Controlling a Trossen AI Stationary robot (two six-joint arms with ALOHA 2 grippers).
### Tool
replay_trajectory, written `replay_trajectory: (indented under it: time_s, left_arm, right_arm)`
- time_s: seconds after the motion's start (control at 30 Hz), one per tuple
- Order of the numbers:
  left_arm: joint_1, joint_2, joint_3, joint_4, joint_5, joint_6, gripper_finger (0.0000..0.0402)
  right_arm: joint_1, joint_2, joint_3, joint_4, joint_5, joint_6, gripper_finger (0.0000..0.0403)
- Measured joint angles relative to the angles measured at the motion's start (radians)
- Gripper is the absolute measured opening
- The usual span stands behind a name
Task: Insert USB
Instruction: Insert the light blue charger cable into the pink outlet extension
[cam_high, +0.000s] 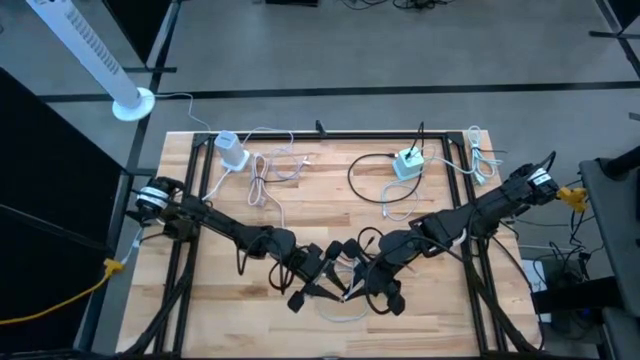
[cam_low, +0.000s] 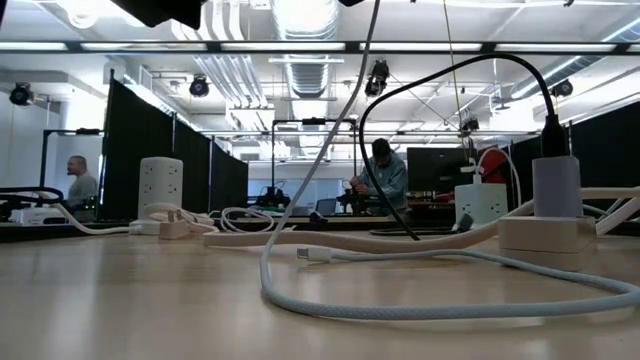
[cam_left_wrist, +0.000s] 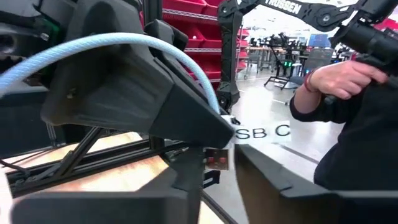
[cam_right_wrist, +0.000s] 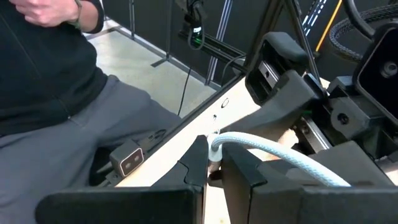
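A white braided USB cable (cam_low: 400, 308) lies in a slack loop on the wooden table. Its free plug (cam_low: 315, 254) rests on the tabletop. From the loop one strand (cam_low: 340, 130) rises out of the top of the low view. My right gripper (cam_right_wrist: 213, 155) is shut on the cable's other end, above the table's near middle (cam_high: 365, 285). My left gripper (cam_left_wrist: 221, 158) faces it closely (cam_high: 325, 275). A narrow gap shows between its fingers, with nothing in it. A pale charger (cam_low: 555, 188) is plugged into the beige outlet end of an extension cord. My right gripper pinches the cable's white plug end (cam_right_wrist: 214, 148) between its two fingers. The fingers slant down toward the table's near edge. The cable (cam_right_wrist: 280, 158) leaves the hold sideways, arches over the gripper (cam_left_wrist: 124, 46) and hangs slack to the table.
A person in a dark top (cam_right_wrist: 56, 68) is just beyond the table's near edge, one hand raised (cam_left_wrist: 336, 78). A small camera box (cam_right_wrist: 127, 160) sits at that edge. Far on the table are a second charger (cam_high: 232, 150), white cords (cam_high: 265, 175) and a black cable (cam_high: 370, 185).
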Motion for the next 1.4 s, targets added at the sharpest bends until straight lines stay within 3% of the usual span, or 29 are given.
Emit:
replay_trajectory:
  time_s: [0.1,0.33,0.43,0.7,0.93,1.17,1.4]
  left_arm:
    - [0.0,0.0,0.0,-0.004,-0.003,0.019,0.003]
    - [-0.001,0.001,0.0,-0.006,-0.019,0.037,0.0027]
    - [-0.002,0.001,0.0,-0.006,-0.018,0.041,0.0001]
    - [-0.002,0.002,0.0,-0.01,-0.016,0.04,0.0005]
    - [-0.002,0.002,0.0,-0.014,0.004,0.041,0.0002]
    - [-0.003,0.003,0.0,-0.014,-0.002,0.041,0.0001]
    - [-0.002,0.002,0.0,-0.029,0.015,0.058,0.0054]
  right_arm:
    - [0.0,0.0,0.0,0.0,-0.001,0.003,0.0015]
    - [0.0,0.0,0.0,-0.005,-0.003,0.038,0.0015]
    - [0.001,0.0,0.0,-0.005,-0.008,0.04,0.0015]
    - [0.0,0.005,0.0,0.002,0.008,0.016,0.0054]
    - [0.0,0.011,0.0,0.001,-0.001,0.0,0.0015]
    - [0.0,0.011,0.0,0.0,0.0,-0.02,0.0015]
    - [0.001,0.013,-0.001,0.018,0.0,-0.06,0.0015]
